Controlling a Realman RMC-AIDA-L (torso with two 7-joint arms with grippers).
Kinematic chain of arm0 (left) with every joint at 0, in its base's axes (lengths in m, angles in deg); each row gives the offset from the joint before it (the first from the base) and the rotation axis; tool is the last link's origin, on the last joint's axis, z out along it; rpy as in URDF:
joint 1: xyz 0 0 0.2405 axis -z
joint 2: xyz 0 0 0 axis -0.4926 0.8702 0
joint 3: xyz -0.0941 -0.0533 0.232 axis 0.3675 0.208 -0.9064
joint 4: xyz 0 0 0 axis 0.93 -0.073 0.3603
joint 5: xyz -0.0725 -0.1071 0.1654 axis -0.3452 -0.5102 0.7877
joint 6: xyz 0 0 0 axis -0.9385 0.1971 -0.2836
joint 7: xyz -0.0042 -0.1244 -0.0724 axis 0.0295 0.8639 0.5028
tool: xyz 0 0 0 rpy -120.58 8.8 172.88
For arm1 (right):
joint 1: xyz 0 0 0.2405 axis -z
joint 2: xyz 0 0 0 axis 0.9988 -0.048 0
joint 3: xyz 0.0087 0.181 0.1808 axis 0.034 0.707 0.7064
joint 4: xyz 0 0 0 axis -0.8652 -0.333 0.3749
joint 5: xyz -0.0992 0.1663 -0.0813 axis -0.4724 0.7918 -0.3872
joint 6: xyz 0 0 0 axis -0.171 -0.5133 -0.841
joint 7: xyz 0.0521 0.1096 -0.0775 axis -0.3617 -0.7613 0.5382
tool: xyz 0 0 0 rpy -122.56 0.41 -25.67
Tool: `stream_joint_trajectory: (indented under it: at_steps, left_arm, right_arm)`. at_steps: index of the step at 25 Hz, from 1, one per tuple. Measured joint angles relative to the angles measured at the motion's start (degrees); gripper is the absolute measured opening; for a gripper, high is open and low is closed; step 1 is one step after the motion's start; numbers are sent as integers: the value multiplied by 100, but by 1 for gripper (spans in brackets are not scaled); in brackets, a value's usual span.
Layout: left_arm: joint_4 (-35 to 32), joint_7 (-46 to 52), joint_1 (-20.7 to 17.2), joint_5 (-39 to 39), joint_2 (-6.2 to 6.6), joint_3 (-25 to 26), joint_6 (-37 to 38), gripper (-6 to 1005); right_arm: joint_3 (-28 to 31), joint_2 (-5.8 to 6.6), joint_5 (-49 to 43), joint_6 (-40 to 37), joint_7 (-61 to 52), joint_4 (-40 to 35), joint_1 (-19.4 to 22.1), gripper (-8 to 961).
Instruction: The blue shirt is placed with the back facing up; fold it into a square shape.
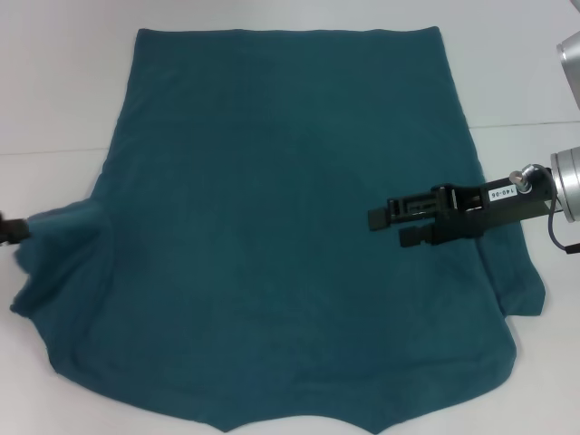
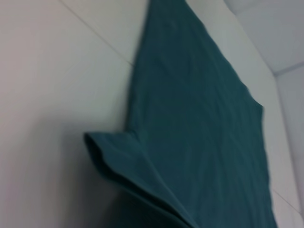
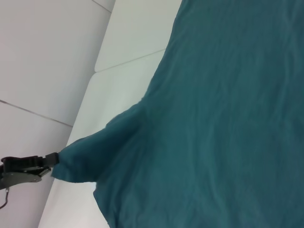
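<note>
The blue shirt lies spread on the white table with its plain back up, hem at the far side and collar at the near edge. My left gripper is at the far left edge of the head view, shut on the tip of the left sleeve, which is drawn outward and raised. The right wrist view shows that left gripper pinching the sleeve. The left wrist view shows the folded sleeve edge. My right gripper hovers open over the shirt's right half, holding nothing.
The white table surrounds the shirt on the left, far and right sides. The shirt's right sleeve lies flat under my right arm. A seam line crosses the tabletop.
</note>
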Motion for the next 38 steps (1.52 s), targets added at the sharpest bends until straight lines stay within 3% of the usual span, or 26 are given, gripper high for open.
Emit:
stream_joint_trajectory:
  at_steps: [4, 8, 13, 17, 24, 33, 38]
  left_arm:
    - [6, 1, 181, -75, -86, -2, 321, 1]
    - [140, -31, 334, -102, -373, -113, 184, 1]
    - [784, -272, 518, -173, -657, -236, -674, 1]
    - [1188, -311, 595, -223, -714, -432, -1356, 1]
    - [1280, -235, 661, -298, -824, -447, -1916, 0]
    - [1290, -122, 697, -292, -793, -467, -2134, 0]
    - [1162, -123, 720, -268, -728, -976, -2175, 0]
  right_arm:
    - [0, 0, 0, 0, -23, -7, -6, 898]
    - [0, -4, -5, 21, -24, -9, 23, 897]
    - [-1, -14, -7, 67, 3, -6, 139, 896]
    - [40, -6, -4, 79, 9, -4, 221, 896]
    - [121, -43, 1, 119, 93, 0, 382, 895]
    - [123, -69, -4, 85, 164, 0, 487, 893]
    - [121, -71, -14, 109, 156, 0, 552, 892]
